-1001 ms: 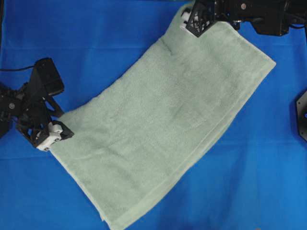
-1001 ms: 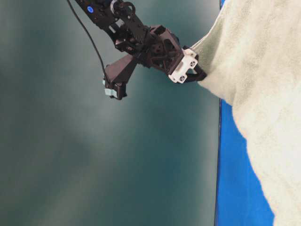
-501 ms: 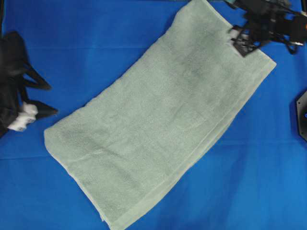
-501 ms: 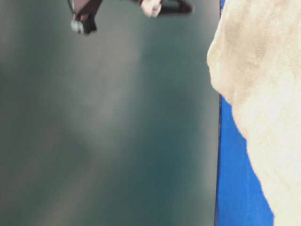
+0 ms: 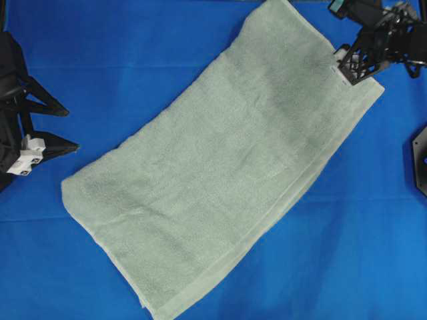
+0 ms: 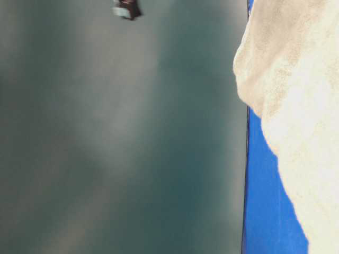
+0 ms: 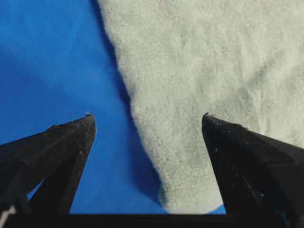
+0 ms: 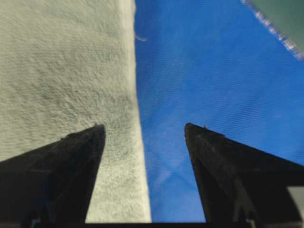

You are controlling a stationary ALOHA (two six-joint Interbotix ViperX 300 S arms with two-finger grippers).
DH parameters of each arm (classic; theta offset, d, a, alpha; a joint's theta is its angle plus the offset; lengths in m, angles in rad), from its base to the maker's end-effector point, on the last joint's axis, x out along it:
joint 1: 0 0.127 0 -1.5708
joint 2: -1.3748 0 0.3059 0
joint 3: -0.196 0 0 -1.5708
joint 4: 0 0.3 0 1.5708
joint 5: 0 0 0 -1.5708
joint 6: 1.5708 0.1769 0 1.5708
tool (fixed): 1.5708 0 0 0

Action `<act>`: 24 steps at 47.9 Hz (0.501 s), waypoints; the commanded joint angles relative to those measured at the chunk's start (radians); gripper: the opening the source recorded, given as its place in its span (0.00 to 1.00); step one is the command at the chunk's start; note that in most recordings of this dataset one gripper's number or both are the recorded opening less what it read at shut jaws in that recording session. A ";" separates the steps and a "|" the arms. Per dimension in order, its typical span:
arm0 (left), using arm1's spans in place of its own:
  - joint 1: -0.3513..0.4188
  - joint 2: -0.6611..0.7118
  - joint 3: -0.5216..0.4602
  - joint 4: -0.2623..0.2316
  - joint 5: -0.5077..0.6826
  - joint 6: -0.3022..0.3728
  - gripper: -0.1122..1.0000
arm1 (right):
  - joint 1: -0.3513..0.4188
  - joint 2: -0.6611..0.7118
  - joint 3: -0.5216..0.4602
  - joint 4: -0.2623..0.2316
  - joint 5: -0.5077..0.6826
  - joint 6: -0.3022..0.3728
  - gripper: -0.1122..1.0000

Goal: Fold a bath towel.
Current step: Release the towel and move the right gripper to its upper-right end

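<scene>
Overhead view: the bath towel (image 5: 223, 163) lies flat and diagonal on the blue cloth (image 5: 120, 53) of the worktop, from near-left to far-right. Left tool (image 5: 65, 127) is wide, w/ nothing in it, left of the towel. Right tool (image 5: 341, 65) is over the far-right corner.

Wrist views: both tools wide, empty, left one short of the towel edge, right one above it.

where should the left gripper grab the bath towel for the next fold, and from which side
Probably the bath towel's rounded near-left corner, coming in from the blue cloth side. It lies flat with a thick, slightly raised edge, and the open left gripper is still high over the cloth, short of that edge, so one finger could slide under from the cloth.
</scene>
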 commanded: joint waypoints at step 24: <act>0.002 0.071 -0.015 0.003 -0.043 0.002 0.88 | -0.118 0.198 0.063 0.000 -0.273 0.005 0.64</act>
